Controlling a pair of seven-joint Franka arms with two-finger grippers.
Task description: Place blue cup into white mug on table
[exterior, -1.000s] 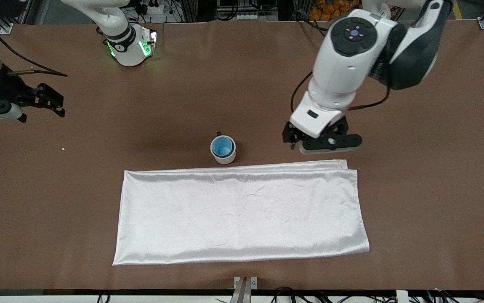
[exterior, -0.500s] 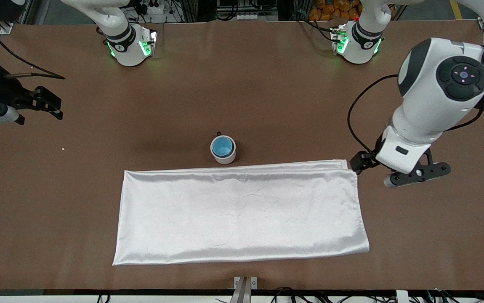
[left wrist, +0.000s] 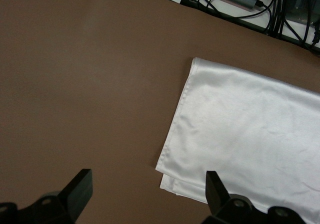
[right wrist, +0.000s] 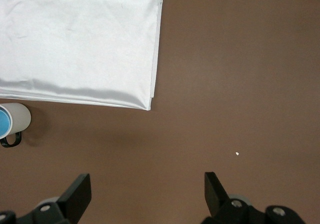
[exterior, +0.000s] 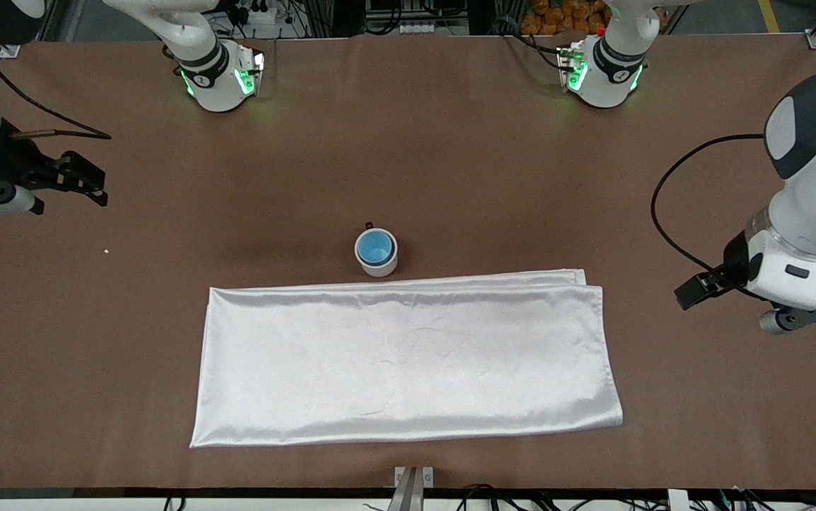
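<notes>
Table (exterior: 450, 156): blue cup (exterior: 375, 247) far from left pincer (left wrist: 145, 194)

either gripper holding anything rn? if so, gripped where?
Nothing held. Left gripper and right gripper both have open jaws over bare table. The blue cup sits inside the white mug.

You will find no readable text, label, brand, number or sign anywhere in these views; nothing on the arms or the cloth carries legible writing.
</notes>
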